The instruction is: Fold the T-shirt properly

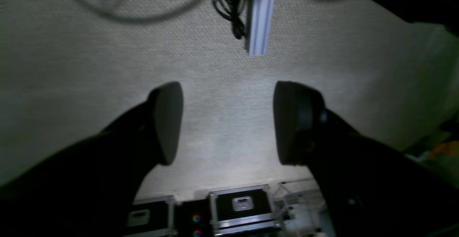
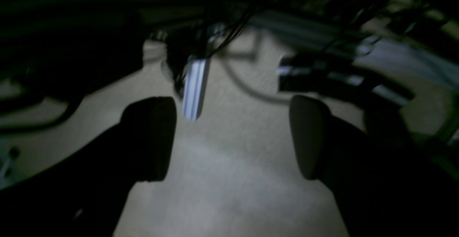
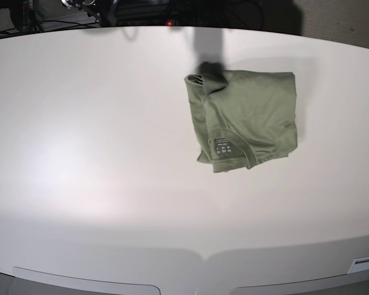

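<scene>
T-shirt [image 3: 249, 120] sits in a rough folded bundle at about 1 o'clock on the table [image 3: 80, 153], left claw [image 1: 227, 122] and right claw [image 2: 233, 136] both spread and holding nothing, clear of it; looks like folding's done or needs one tidy-up pinch.

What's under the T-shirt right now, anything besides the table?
The T-shirt lies folded in a bundle on the white table. Only table shows around it. Whatever lies beneath the cloth is covered and cannot be seen.

Overhead base; floor-facing wrist cameras
</scene>
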`<state>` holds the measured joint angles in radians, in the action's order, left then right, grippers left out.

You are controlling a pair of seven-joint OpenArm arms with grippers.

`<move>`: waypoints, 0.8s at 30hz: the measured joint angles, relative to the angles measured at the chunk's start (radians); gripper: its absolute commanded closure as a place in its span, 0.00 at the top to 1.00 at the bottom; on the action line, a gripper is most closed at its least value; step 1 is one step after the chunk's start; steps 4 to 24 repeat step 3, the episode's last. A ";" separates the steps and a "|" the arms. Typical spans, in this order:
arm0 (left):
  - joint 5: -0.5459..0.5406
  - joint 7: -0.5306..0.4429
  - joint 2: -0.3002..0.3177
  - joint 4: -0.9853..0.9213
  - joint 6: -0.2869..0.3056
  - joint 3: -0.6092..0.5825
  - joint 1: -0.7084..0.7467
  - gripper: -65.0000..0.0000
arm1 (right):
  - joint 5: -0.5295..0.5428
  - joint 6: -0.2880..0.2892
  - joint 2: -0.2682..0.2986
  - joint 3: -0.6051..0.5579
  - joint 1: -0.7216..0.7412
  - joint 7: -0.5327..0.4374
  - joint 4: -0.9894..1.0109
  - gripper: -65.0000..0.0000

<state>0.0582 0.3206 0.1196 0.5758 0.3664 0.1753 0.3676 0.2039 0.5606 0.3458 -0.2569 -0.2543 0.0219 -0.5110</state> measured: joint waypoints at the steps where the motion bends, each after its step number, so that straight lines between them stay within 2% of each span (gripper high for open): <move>1: 0.002 -0.003 0.000 0.000 -0.001 0.001 -0.003 0.59 | 0.021 0.000 0.000 0.000 0.000 0.000 0.000 0.74; 3: 0.040 -0.007 -0.001 0.009 0.000 0.001 -0.005 0.59 | 0.071 0.000 0.000 0.000 -0.001 0.000 0.000 0.74; 24: 0.040 -0.007 -0.001 0.009 0.000 0.001 -0.005 0.59 | 0.071 0.000 0.000 0.000 -0.001 0.000 0.000 0.74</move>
